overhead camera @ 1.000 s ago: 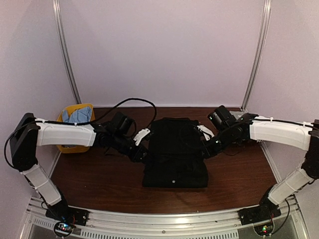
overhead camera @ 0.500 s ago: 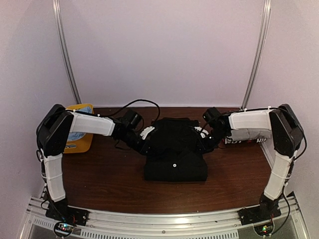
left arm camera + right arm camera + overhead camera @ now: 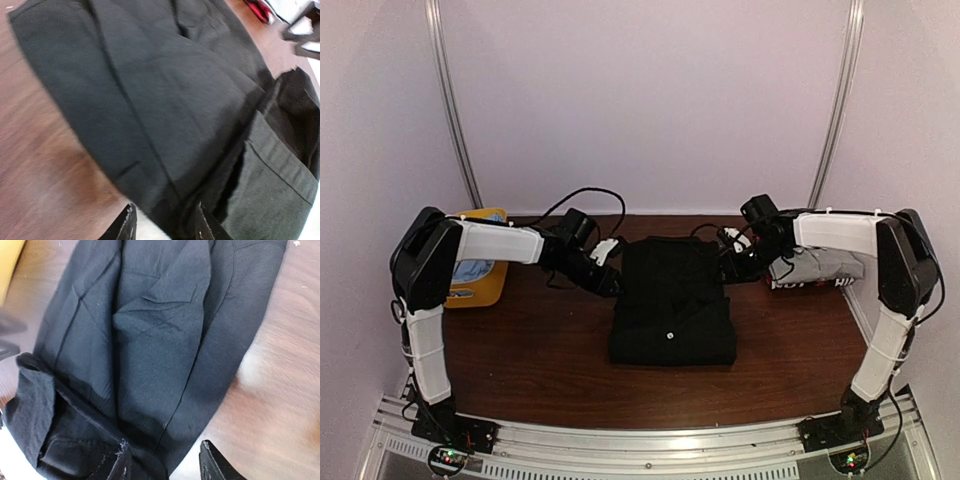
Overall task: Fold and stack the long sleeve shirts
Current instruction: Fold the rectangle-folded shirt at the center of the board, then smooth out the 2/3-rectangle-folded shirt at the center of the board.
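Observation:
A black long sleeve shirt (image 3: 672, 300) lies folded into a rectangle in the middle of the brown table (image 3: 540, 360). My left gripper (image 3: 607, 262) hovers at its far left edge, jaws apart. In the left wrist view the black shirt (image 3: 165, 100) fills the frame, and the left gripper (image 3: 165, 227) stands open over its edge. My right gripper (image 3: 732, 258) is at the far right edge, also open. In the right wrist view the right gripper (image 3: 165, 462) straddles the black shirt (image 3: 145, 340) hem. A grey shirt (image 3: 820, 265) lies bunched at the right, behind the right forearm.
A yellow basket (image 3: 485, 285) holding blue cloth stands at the table's far left, partly behind the left arm. Black cables (image 3: 585, 200) loop along the back edge. Something white with red print (image 3: 810, 284) sits under the grey shirt. White walls enclose the table.
Both grippers have moved from the shirt's sides toward its far corners and opened, letting go of the black cloth. The shirt now lies flat and slightly shorter.

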Robot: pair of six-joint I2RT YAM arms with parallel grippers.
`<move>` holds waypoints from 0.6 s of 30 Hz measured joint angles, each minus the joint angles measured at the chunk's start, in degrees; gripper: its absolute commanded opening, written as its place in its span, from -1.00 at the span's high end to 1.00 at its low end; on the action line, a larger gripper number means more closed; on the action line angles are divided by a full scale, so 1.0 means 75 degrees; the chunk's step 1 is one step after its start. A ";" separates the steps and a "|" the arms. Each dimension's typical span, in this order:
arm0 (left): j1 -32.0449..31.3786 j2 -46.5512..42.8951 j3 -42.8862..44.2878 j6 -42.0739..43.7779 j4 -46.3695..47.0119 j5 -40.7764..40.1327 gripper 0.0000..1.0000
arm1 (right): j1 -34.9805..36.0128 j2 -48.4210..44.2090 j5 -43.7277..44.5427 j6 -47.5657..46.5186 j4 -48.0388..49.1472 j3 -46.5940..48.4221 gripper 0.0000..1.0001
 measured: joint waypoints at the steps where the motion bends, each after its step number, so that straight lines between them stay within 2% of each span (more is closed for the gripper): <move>1: 0.0012 -0.0020 -0.0020 -0.0087 0.0032 -0.0114 0.16 | 0.0000 -0.0198 0.0055 0.0070 0.0079 -0.0149 -0.01; 5: 0.0020 -0.0609 -0.0694 -0.0466 0.0565 -0.0271 0.14 | 0.0085 -0.1393 0.0201 0.0329 0.0350 -0.0962 -0.16; 11: -0.0478 -0.2337 -0.2404 -0.0965 0.2098 -0.0067 0.14 | 0.0664 -0.2938 0.0207 0.0883 0.1212 -0.2232 -0.13; 14: -0.1052 -0.2774 -0.3077 -0.1218 0.3165 0.0082 0.13 | 0.1142 -0.3206 -0.0035 0.1303 0.1801 -0.2961 -0.10; 18: -0.1690 -0.2661 -0.3727 -0.1533 0.4252 0.0189 0.14 | 0.1542 -0.3203 -0.0443 0.1795 0.2658 -0.3832 -0.07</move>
